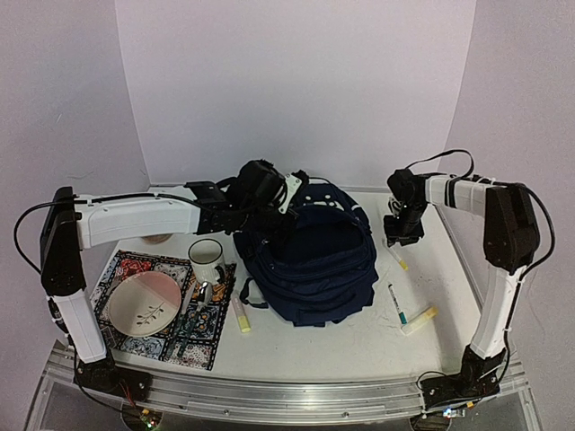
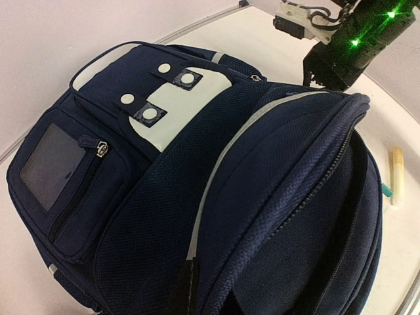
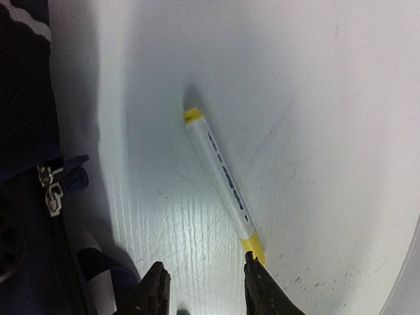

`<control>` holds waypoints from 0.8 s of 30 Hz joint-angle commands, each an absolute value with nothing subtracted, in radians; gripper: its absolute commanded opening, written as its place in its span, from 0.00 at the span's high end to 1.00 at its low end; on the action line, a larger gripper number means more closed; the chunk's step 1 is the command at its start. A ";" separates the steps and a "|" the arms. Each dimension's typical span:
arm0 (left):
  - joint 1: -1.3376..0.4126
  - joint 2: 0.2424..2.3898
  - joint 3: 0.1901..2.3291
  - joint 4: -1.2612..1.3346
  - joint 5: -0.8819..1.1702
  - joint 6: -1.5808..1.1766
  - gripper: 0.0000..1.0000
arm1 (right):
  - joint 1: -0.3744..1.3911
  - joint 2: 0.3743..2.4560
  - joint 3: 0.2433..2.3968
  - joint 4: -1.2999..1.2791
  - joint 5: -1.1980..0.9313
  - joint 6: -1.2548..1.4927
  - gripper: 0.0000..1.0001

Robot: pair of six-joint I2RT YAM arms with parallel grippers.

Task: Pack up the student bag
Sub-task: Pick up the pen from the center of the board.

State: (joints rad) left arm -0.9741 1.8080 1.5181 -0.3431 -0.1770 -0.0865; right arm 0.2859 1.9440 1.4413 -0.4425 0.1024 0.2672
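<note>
White table [image 1: 341, 346], pale walls.
Item one: left gripper [image 1: 272, 205], closed at the rim of the student bag [image 1: 314, 265]; we cannot tell whether it pinches fabric.
Item two: bag, directly beneath that gripper, mouth gaping.
Item three: right gripper [image 3: 202, 289], jaws partly apart, empty, yellow-ended marker [image 3: 222, 176] just ahead of its fingertips.
Step, as we judge it: fetching the marker. The next move calls for straddling its barrel, then closing.

student bag [image 2: 164, 216]: I read matt navy cloth, coarse mesh weave.
zip pull [image 3: 49, 193]: shiny metal.
marker [image 3: 224, 184]: smooth white plastic, slight sheen.
table [image 3: 328, 98]: matt white, faintly scuffed.
</note>
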 commanded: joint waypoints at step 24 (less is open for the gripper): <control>-0.969 1.793 1.560 -0.310 -0.142 -0.159 1.00 | 0.270 2.176 1.525 -0.615 0.050 0.191 0.92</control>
State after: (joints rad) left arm -0.9741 1.8080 1.5181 -0.3524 -0.1639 -0.1310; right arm 0.2737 2.1900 1.6033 -0.4913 0.1031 0.1736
